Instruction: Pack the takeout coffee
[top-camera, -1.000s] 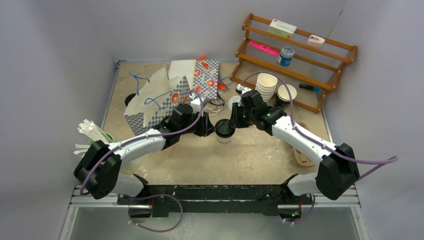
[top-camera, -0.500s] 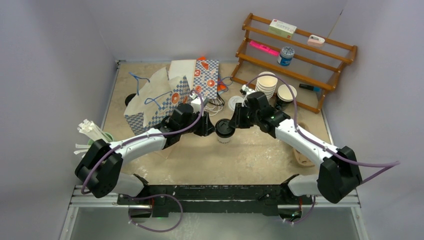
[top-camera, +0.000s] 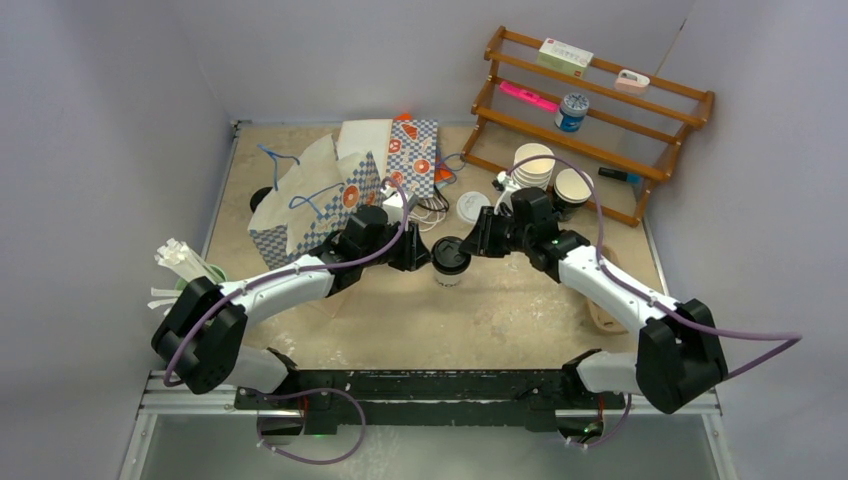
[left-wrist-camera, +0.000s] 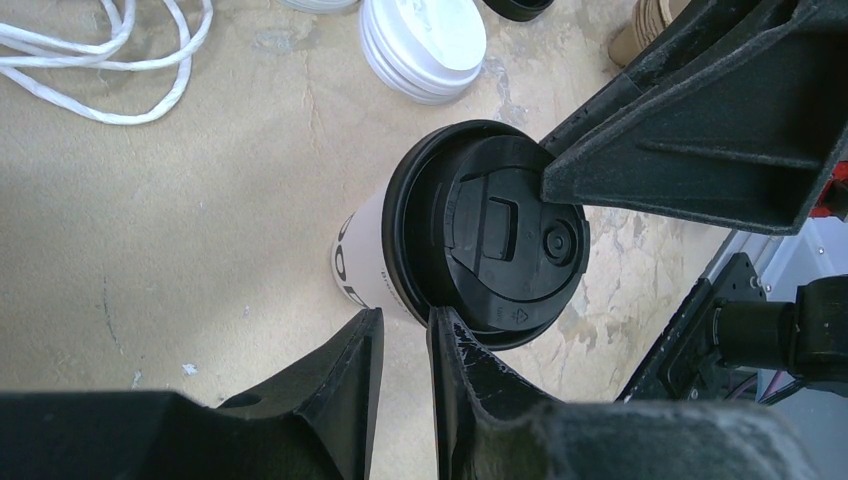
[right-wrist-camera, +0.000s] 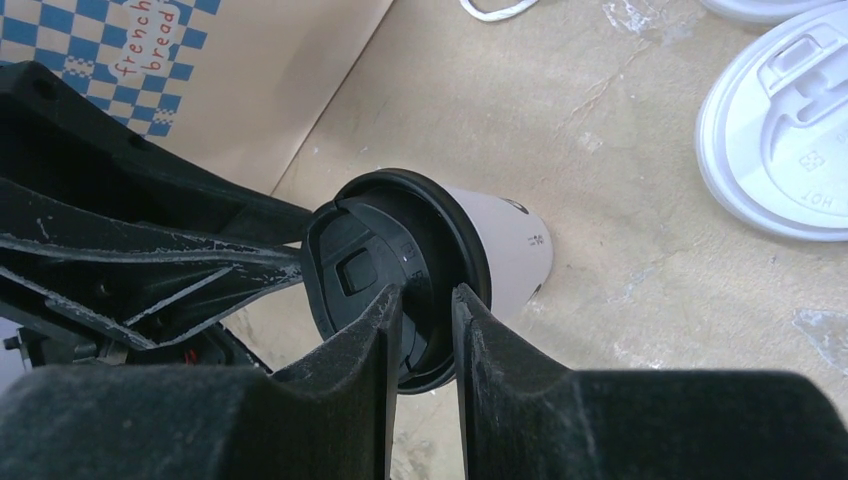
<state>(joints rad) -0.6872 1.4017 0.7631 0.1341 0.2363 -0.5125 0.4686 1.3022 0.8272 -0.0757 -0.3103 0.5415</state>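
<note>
Right arm (top-camera: 600, 280) swung outward; wrist views reveal left gripper (left-wrist-camera: 405, 320), right gripper (right-wrist-camera: 428, 293) touching takeout coffee (left-wrist-camera: 495, 240) rim.

The takeout coffee (top-camera: 449, 262) is a single small pale paper cup with dark print on its wall, capped by a round black sip lid (left-wrist-camera: 500, 245) with a raised flap and a small round dimple. It stands on its base near the middle of the counter (top-camera: 480, 310). The lid's rim is touched on opposite sides by the fingers of the left end effector (left-wrist-camera: 405, 325) and the right end effector (right-wrist-camera: 430, 300).
</note>
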